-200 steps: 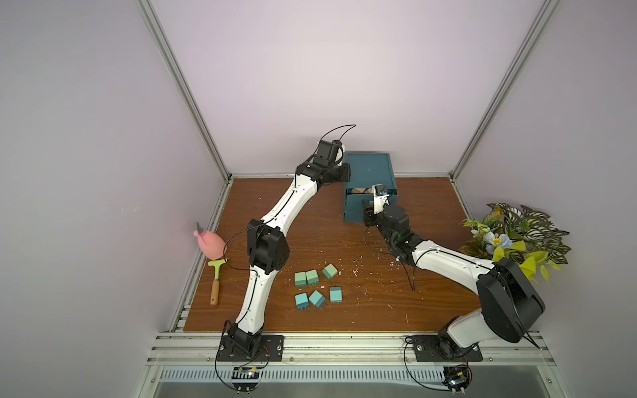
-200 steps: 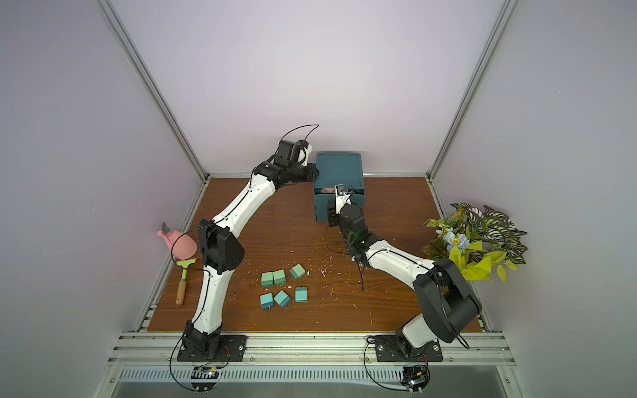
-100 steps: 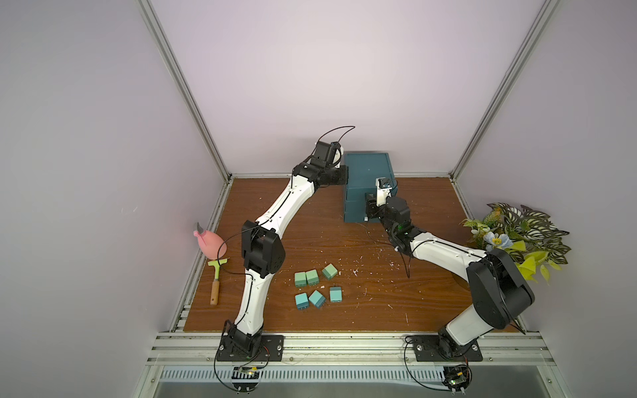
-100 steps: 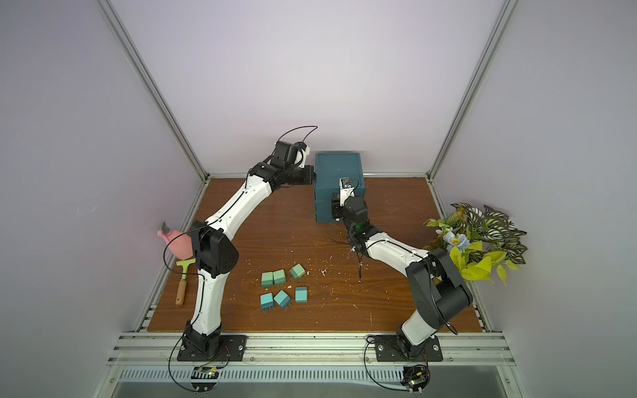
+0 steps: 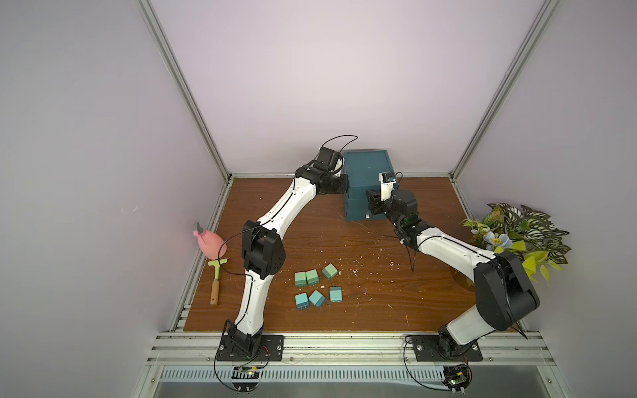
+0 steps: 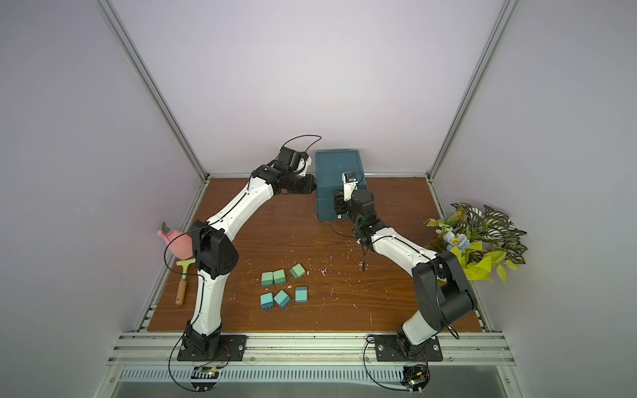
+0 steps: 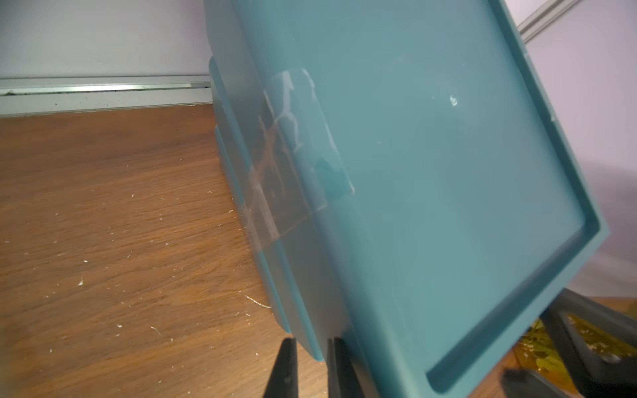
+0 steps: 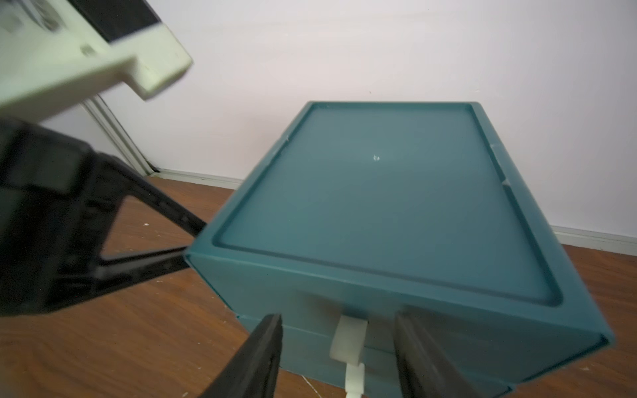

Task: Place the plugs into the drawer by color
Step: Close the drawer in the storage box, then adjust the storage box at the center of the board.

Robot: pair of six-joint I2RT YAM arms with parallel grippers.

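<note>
- Step in hand, as I judge it: work at the top drawer of the dark teal plastic drawer chest. It stands at the middle of the back edge of the brown wooden table, and all its fronts look pushed in.
- The right claw has its fingers apart, one on each side of the top drawer's small white tab handle, gripping nothing.
- The left claw has its fingers together, tips at the chest's left side near its front corner, seemingly bracing it.
- Three light green cube plugs and three turquoise-blue cube plugs lie clustered near the middle of the front edge. No pink one shows, so that colour is probably stowed.
- The next move calls for pulling another drawer open by its tab, with the chest held steady, then fetching a plug.
- The left arm stretches from the front edge to the back, wrist turned toward the chest. The right arm reaches low toward its front.
</note>
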